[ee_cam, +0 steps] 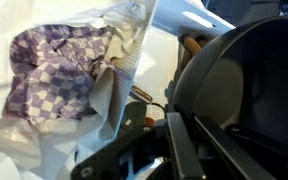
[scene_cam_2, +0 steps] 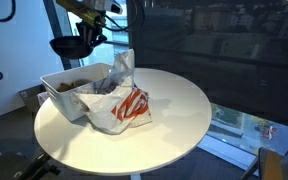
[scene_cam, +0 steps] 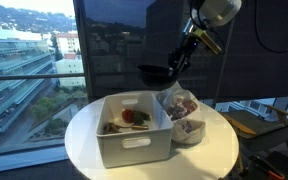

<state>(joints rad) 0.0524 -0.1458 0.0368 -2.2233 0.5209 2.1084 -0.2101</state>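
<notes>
Black bowl (scene_cam: 154, 73) clamped in gripper (scene_cam: 181, 57), above white bin (scene_cam: 134, 135).

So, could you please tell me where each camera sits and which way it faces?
In an exterior view, from slightly above, toward the city window: arm, gripper holding a black bowl.
In an exterior view, across the round table toward dark glass: gripper at top left.
Wrist view, down past the fingers at the plastic bag.
All three share bowl and bag.

Your bowl (scene_cam: 154, 73): was black
Bag (scene_cam_2: 127, 108): was white, red print
Cloth (ee_cam: 49, 70): was purple-white checked
Bin (scene_cam: 134, 143): was white
</notes>
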